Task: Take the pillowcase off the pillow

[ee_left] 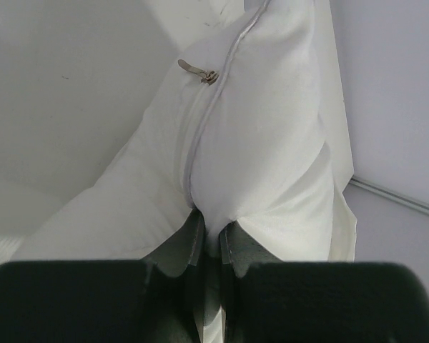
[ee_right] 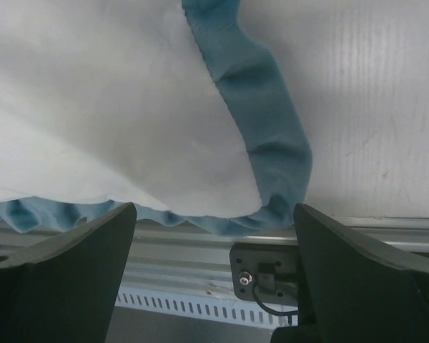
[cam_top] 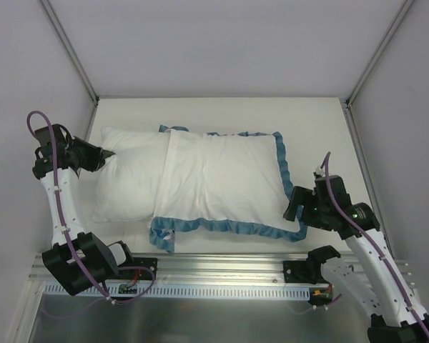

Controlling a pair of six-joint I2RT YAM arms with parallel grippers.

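Observation:
The plain white pillow (cam_top: 129, 179) sticks out of the left end of the pillowcase (cam_top: 222, 179), which lies white side up with its teal-blue ruffle (cam_top: 282, 171) around the edge. My left gripper (cam_top: 106, 153) is shut on the pillow's far left corner. In the left wrist view the fingers (ee_left: 194, 239) pinch a fold of the pillow (ee_left: 257, 128) below its zipper pull (ee_left: 198, 71). My right gripper (cam_top: 294, 207) is open and empty just over the pillowcase's near right corner. The right wrist view shows the ruffle (ee_right: 272, 143) and the white fabric (ee_right: 114, 121) between the spread jaws of this gripper (ee_right: 214, 209).
An aluminium rail (cam_top: 222, 268) runs along the table's near edge, with the right arm's black mount (ee_right: 268, 268) on it. White walls and metal frame posts (cam_top: 71, 50) close in the table at the left, back and right.

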